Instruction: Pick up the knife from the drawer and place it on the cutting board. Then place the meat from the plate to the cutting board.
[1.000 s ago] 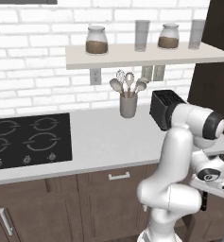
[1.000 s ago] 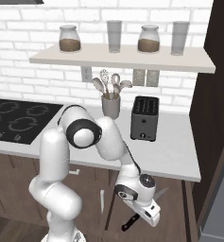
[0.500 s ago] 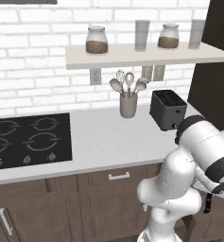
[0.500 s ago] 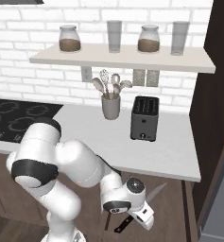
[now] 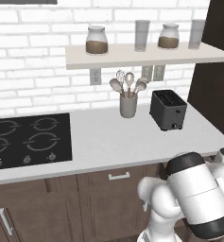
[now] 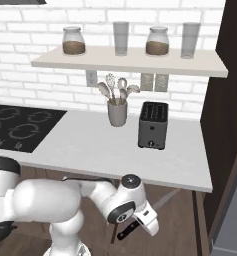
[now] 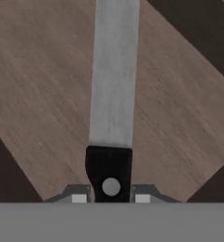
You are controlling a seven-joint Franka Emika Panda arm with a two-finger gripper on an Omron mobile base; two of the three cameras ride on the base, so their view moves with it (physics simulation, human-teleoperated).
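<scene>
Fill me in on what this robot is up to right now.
The gripper is shut on the knife, holding it by the black handle with the grey blade pointing away from the hand. The arm is carrying it low in front of the cabinets, below the edge of the counter, over the open wooden drawer. The knife has not been set down yet.

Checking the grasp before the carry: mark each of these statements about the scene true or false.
1. The gripper is shut on the knife. True.
2. It grips the knife by the blade. False: the fingers clamp the black handle.
3. The toaster stands on the counter beside the utensil holder. True.
4. The shelf holds plates. False: it holds jars and glasses.
5. The knife lies on the counter. False: it hangs below the counter edge, over the open wooden drawer.
</scene>
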